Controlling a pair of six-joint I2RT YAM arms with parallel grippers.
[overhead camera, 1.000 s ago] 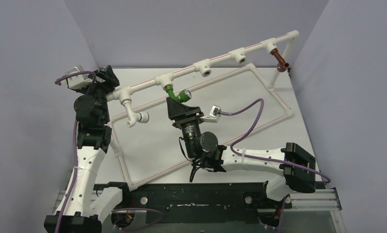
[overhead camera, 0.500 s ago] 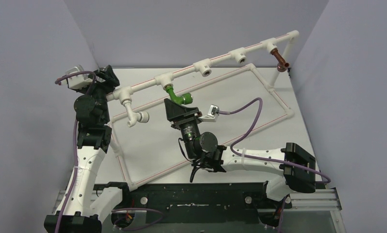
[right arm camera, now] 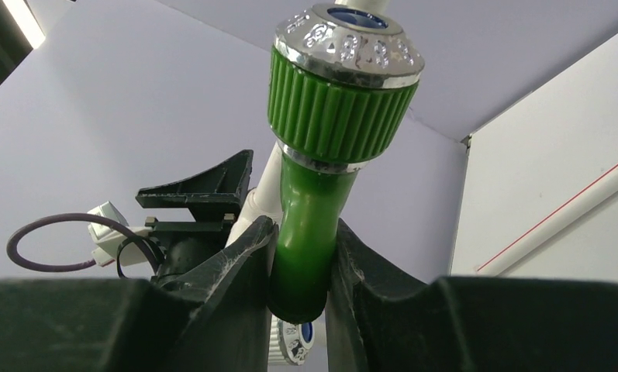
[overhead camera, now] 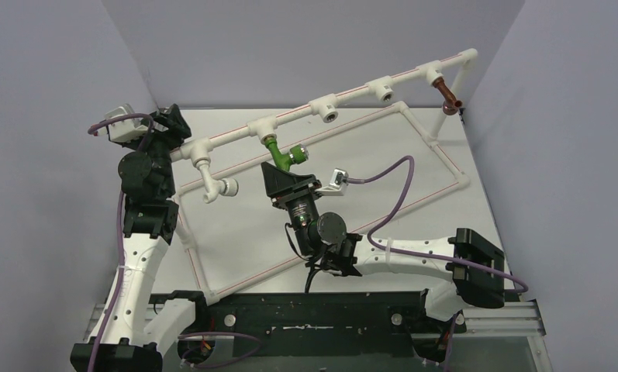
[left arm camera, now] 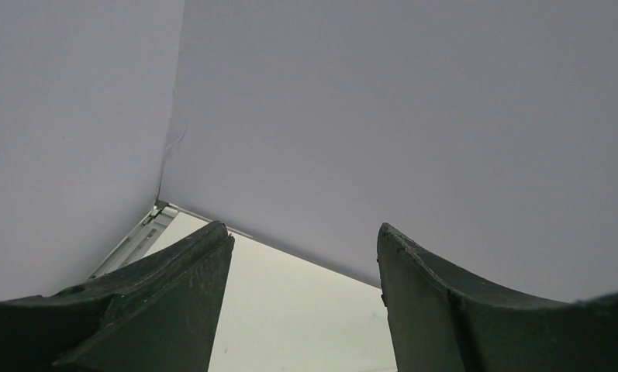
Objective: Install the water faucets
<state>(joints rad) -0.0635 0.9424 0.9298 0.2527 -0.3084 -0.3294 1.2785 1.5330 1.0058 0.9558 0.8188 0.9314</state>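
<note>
A bright green water faucet (overhead camera: 281,153) hangs from a white tee (overhead camera: 262,128) on the top rail of the pipe frame, its silver-rimmed end pointing right. My right gripper (overhead camera: 287,172) is just below it. In the right wrist view both fingers press the green faucet (right arm camera: 313,201) at its smooth neck, so this right gripper (right arm camera: 304,260) is shut on it. A reddish-brown water faucet (overhead camera: 448,94) hangs from the tee at the rail's far right end. At the rail's left end my left gripper (overhead camera: 170,126) stands open, and the left wrist view shows nothing inside that gripper (left arm camera: 304,232).
The white pipe frame (overhead camera: 437,147) outlines a rectangle on the table, with the raised rail running diagonally above it. Two tee sockets (overhead camera: 326,111) (overhead camera: 382,91) on the rail face forward with nothing in them. A white water faucet (overhead camera: 215,187) hangs near the left arm. Grey walls enclose three sides.
My right gripper has closed onto the green faucet's neck and shifted slightly down. The faucet's spout end has swung a little. The left arm has not moved.
</note>
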